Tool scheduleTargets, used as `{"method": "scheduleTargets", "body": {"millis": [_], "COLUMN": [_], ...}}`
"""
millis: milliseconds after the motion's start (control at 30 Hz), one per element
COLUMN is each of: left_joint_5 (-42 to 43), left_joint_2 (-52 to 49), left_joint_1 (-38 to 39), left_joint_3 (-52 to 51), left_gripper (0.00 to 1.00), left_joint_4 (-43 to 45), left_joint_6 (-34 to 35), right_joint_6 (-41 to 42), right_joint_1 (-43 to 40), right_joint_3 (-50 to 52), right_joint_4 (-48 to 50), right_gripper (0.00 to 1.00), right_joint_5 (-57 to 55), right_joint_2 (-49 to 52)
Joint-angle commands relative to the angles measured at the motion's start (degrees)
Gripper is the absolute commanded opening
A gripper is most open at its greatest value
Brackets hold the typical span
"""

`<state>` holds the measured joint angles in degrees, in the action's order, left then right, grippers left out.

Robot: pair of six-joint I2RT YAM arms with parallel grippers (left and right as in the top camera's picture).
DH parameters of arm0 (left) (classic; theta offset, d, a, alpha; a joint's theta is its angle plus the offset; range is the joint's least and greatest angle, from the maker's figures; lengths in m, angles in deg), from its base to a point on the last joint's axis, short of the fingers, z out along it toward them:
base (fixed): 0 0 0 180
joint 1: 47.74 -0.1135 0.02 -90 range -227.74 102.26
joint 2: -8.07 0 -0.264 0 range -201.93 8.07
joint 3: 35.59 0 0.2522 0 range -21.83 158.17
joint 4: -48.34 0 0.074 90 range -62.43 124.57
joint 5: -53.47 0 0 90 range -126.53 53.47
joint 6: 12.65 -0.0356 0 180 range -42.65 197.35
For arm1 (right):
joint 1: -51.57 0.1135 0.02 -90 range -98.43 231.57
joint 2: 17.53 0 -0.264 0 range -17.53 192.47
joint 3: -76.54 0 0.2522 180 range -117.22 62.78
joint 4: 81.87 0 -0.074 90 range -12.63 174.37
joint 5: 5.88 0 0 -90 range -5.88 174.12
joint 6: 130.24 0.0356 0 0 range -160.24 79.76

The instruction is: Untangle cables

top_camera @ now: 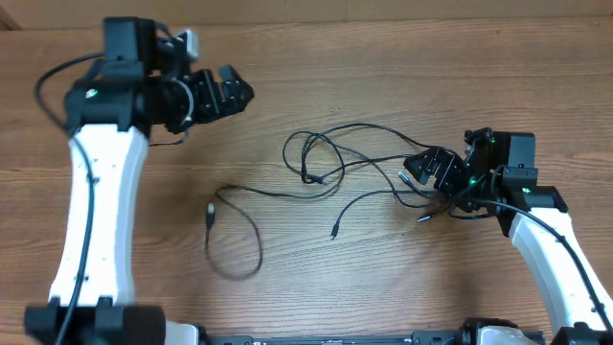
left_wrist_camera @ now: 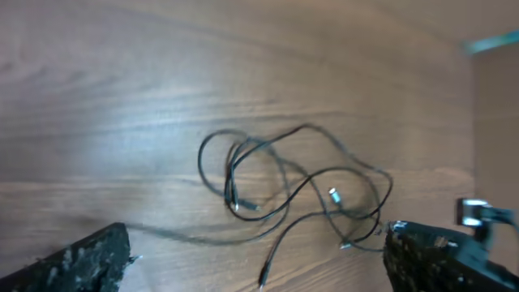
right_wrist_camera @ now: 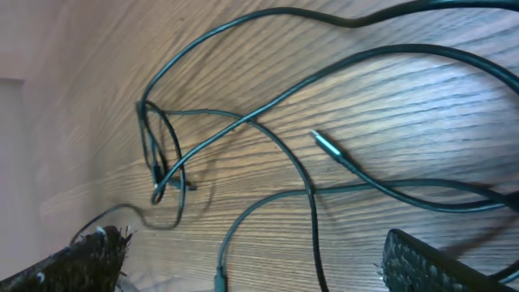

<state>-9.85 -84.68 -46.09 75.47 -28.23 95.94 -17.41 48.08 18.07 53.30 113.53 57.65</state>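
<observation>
Rough, grainy black fingertips point(right_wrist_camera: 89, 259) of the right gripper point(right_wrist_camera: 259, 268) are filling the bottom corners of the right wrist view. They are standing wide apart and clamping nothing, while thin cord is running over the counter between and beyond them. The left gripper point(left_wrist_camera: 263, 259) is likewise showing two coarse dark pads point(left_wrist_camera: 81, 259) at the edges of its own view, spread fully and holding nothing.

At least three cables point(top_camera: 316, 177) are lying on the counter point(top_camera: 383, 57), which is showing warm brown wood grain in long streaks. The cords are thin, round and black. They are curling in loose, overlapping loops right of centre, just beside the right gripper point(top_camera: 431, 171).

Only the overhead view is showing the open loop point(top_camera: 260, 251) trailing out to the left and ending in a small plug. It alone is also showing the two white-shelled arms point(top_camera: 96, 211) and the left gripper point(top_camera: 230, 93) sitting well apart from the cords. The right wrist view is bringing out the ridged grain and a silver-tipped plug point(right_wrist_camera: 328, 146) lying between strands. The left wrist view is catching that plug point(left_wrist_camera: 333, 193) only as a bright, blurred speck.
</observation>
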Motion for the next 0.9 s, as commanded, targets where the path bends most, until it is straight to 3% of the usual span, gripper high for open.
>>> {"method": "scheduleTargets", "body": {"millis": [0,167,233,433,567,700,867], "left_joint_5": [0.37,3.41,3.08,-3.48,-8.46,-8.81,-9.33], "left_joint_2": [-4.83,-10.08,-11.87,-14.99,-14.29,-11.37,-8.85], "left_joint_1": [2.97,7.15,9.25,13.77,12.83,8.79,5.35], "left_joint_3": [-0.48,-0.48,-0.48,-0.48,0.44,1.36,1.36], "left_gripper": [1.0,1.0,0.95,0.93,0.95,0.97,0.98], "left_joint_4": [-1.22,-0.87,-0.31,0.96,1.57,1.77,-0.09], "left_joint_6": [1.16,1.16,1.14,3.8,5.88,7.82,7.52], "right_joint_6": [-0.61,-2.49,-4.15,-5.99,-12.31,-11.63,-10.71], "right_joint_1": [1.09,3.74,5.57,9.51,12.39,15.82,21.31], "right_joint_3": [-1.16,-1.16,-1.16,-1.11,-1.07,-1.6,-8.07], "right_joint_4": [0.11,1.22,1.46,6.27,15.26,22.86,21.14], "right_gripper": [1.0,1.0,1.0,1.0,0.89,0.75,0.61], "right_joint_5": [1.38,1.36,0.72,-4.52,-4.52,-2.75,-3.08], "right_joint_2": [-0.66,-0.63,-0.63,-0.37,2.51,7.45,15.3]}}
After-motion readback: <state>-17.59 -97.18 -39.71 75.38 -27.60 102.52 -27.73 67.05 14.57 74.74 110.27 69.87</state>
